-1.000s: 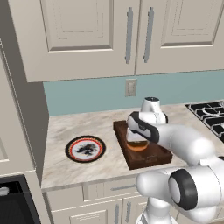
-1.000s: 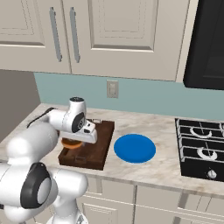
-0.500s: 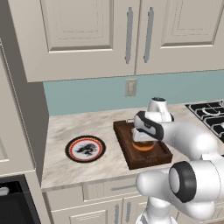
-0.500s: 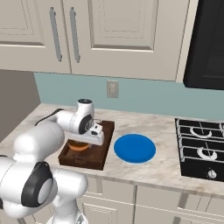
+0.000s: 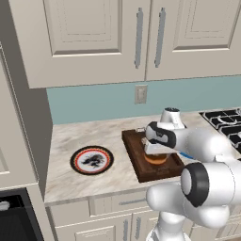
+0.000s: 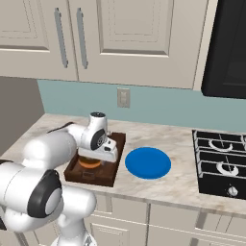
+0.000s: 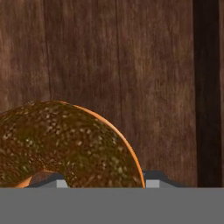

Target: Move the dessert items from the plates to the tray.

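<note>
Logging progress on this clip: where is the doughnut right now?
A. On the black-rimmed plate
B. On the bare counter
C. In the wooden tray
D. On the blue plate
C: the doughnut is in the wooden tray, held in the gripper just above the tray floor, and the hand view shows wood grain all around it; the blue plate and the black-rimmed plate both carry nothing.
</note>
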